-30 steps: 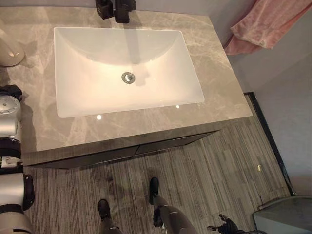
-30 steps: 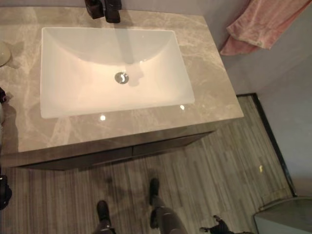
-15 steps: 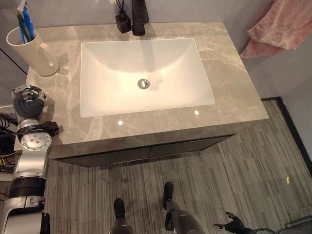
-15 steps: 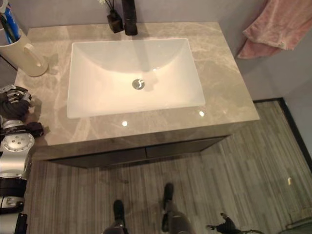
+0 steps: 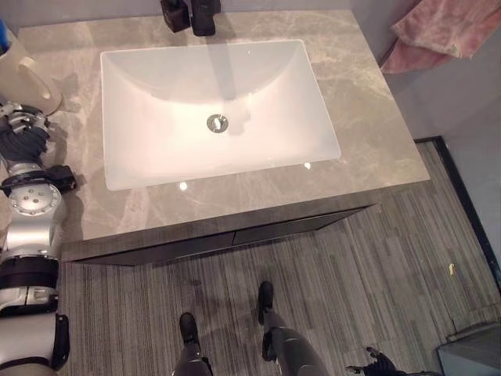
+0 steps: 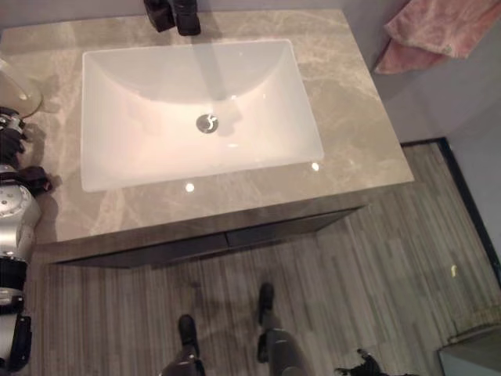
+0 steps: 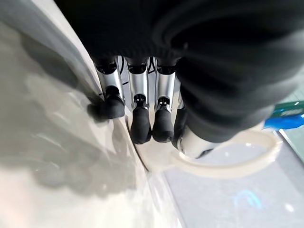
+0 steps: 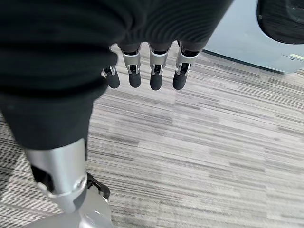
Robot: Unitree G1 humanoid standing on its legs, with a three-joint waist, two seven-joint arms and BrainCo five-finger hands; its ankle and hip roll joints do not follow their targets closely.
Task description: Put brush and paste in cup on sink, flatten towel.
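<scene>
**Left hand beside the cup, right hand low over the floor**

The right hand hangs above the striped floor, fingers relaxed, holding nothing. Over the marble counter, the left hand moves just beside the cream cup, fingers loosely curled around nothing. The left wrist view shows blue items at the cup's rim. Farthest back, the pink towel hangs bunched

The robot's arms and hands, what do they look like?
The left arm is silver-grey with black bands. The left hand has a dark ribbed cover and silver fingers with dark rounded tips. The right hand looks the same.
</scene>
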